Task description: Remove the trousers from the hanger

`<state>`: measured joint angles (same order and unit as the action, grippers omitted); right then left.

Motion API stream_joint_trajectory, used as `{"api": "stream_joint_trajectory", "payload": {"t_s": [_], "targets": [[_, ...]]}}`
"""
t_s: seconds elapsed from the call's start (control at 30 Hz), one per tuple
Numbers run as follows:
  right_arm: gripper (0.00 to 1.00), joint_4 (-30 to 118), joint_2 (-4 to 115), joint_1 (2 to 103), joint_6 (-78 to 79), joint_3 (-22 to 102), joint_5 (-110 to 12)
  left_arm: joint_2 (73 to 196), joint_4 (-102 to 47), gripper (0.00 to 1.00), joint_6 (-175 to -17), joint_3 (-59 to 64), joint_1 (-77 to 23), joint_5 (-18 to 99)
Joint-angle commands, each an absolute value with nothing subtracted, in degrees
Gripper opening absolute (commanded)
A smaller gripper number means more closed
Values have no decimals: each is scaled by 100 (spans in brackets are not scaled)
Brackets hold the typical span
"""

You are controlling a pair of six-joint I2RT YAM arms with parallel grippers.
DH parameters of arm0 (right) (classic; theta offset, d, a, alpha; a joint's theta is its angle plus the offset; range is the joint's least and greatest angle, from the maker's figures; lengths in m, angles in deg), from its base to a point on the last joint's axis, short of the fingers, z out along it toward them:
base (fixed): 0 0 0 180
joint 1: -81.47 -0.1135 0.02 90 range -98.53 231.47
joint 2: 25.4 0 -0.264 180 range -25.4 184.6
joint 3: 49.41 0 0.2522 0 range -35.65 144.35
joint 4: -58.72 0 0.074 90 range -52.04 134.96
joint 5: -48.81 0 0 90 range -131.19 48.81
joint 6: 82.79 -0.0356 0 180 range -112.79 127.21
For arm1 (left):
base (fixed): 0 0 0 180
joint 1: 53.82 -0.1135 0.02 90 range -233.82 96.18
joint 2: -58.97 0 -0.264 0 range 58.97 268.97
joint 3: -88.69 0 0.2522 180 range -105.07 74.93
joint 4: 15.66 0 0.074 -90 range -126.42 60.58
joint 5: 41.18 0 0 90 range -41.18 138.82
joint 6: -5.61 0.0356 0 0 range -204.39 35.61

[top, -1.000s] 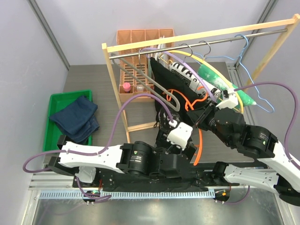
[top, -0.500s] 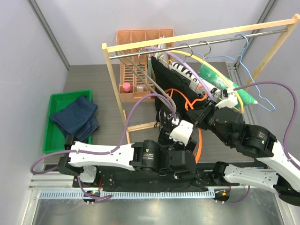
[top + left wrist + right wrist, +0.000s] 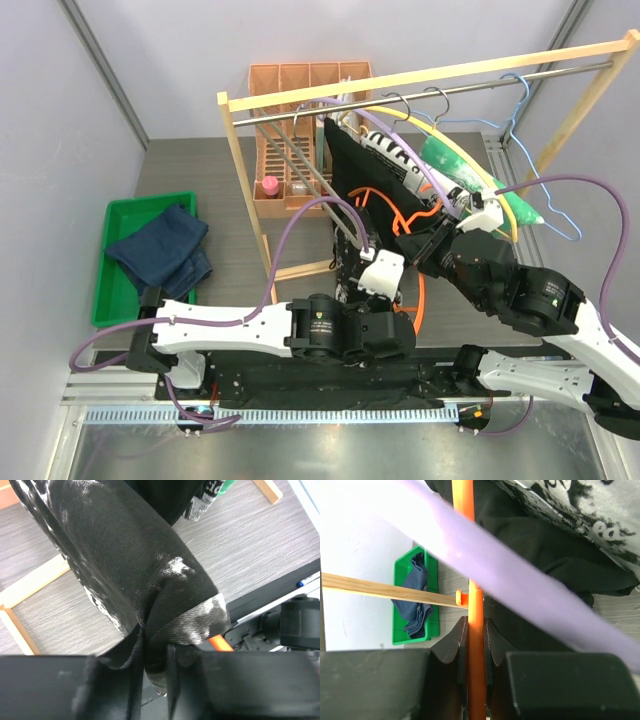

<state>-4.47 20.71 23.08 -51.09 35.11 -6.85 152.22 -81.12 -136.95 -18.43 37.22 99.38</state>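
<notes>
**Top view.** Left jaws sit low at the foot of the wooden rack (image 3: 240, 190), pressed together on the hanging end of the speckled trousers (image 3: 348, 258). Right jaws, just to the right of them, are clamped on the orange hanger (image 3: 421, 305). The navy trousers (image 3: 160, 250) lie folded in the green tray (image 3: 115, 295), well off to the left of both jaws. I count that pair as finished.

**Left wrist.** Jaws are closed on a thin fold of the speckled trousers (image 3: 135, 565). The cloth rises ahead of the jaws in a thick drape. A stub of orange hanger (image 3: 220, 642) shows just right of the jaws, with bench (image 3: 260, 545) beyond.

**Right wrist.** Jaws grip the orange hanger (image 3: 470, 605), whose bar runs straight ahead between them. A plain black garment (image 3: 545, 555) hangs to the right of the bar.

**Step in hand (judgement).** Second pair: grip made, cloth not yet off the hanger.

**Next move (judgement).** Draw the left jaws away from the hanger while the right jaws hold it steady. The pinch is on a narrow fold and may slip.
</notes>
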Motion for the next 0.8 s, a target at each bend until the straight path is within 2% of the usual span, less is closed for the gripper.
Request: {"api": "stream_joint_trajectory", "payload": {"t_s": [0.0, 0.03, 0.13, 0.43, 0.77], "targets": [[1, 374, 1846, 2293, -5370, 3580, -657, 14959, -7863, 9, -13537, -1902, 3600, 10463], [1, 356, 1829, 2293, -5317, 3545, -648, 14950, -7925, 3, -13519, -1920, 3600, 10454], [1, 312, 1802, 2293, -5212, 3449, -700, 14880, -8039, 0, -13502, -1929, 3618, 10366], [1, 154, 1600, 2293, -4790, 3071, -771, 14625, -8224, 0, -13142, -2130, 4144, 10883], [1, 48, 1520, 2302, -4631, 3027, -946, 14660, -8031, 0, -12247, -2877, 4716, 11429]]}}
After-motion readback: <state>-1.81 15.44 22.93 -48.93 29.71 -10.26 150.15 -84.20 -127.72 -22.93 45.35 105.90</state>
